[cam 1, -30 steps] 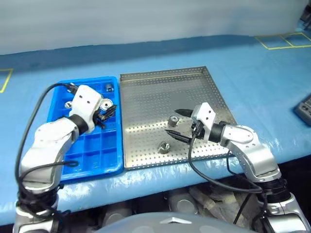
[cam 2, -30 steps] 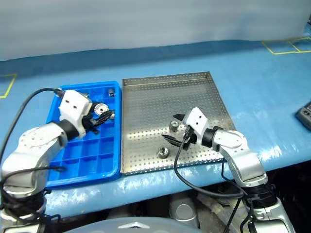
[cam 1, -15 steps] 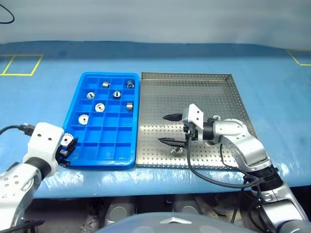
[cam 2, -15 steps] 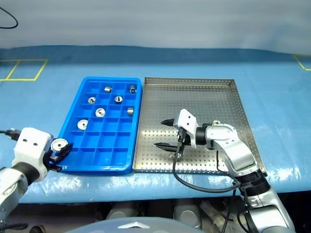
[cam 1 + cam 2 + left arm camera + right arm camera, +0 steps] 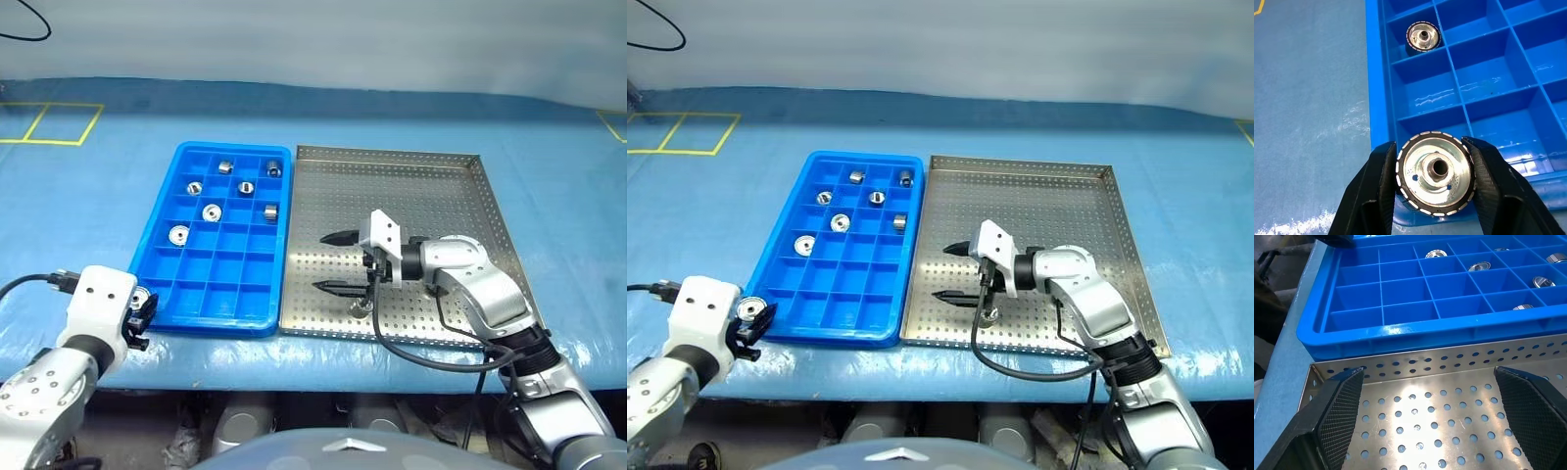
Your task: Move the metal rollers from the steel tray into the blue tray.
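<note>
**Inspector A:** We find the left gripper point(image 5: 1434, 169) clamped on one metal roller point(image 5: 1435, 172), flange face toward the wrist camera, one finger on each side of its rim. It hangs at the near outer corner of the blue tray point(image 5: 227, 315), with the roller over the corner compartment.

**Inspector B:** Agreed. We judge the placing step is in hand. To do it well, we would keep the roller squarely above that cell, lower it below the divider tops, then part the fingers.

**Inspector A:** We note the cell just ahead is empty; the second one ahead already holds a roller point(image 5: 1423, 36).

**Inspector B:** The right gripper point(image 5: 338, 262) stands spread wide and empty above the steel tray point(image 5: 443, 168). One roller point(image 5: 363, 305) lies on the perforated floor just beneath its near finger.

**Inspector A:** Seven rollers sit in the blue tray's far cells, well ahead of the left gripper.
</note>
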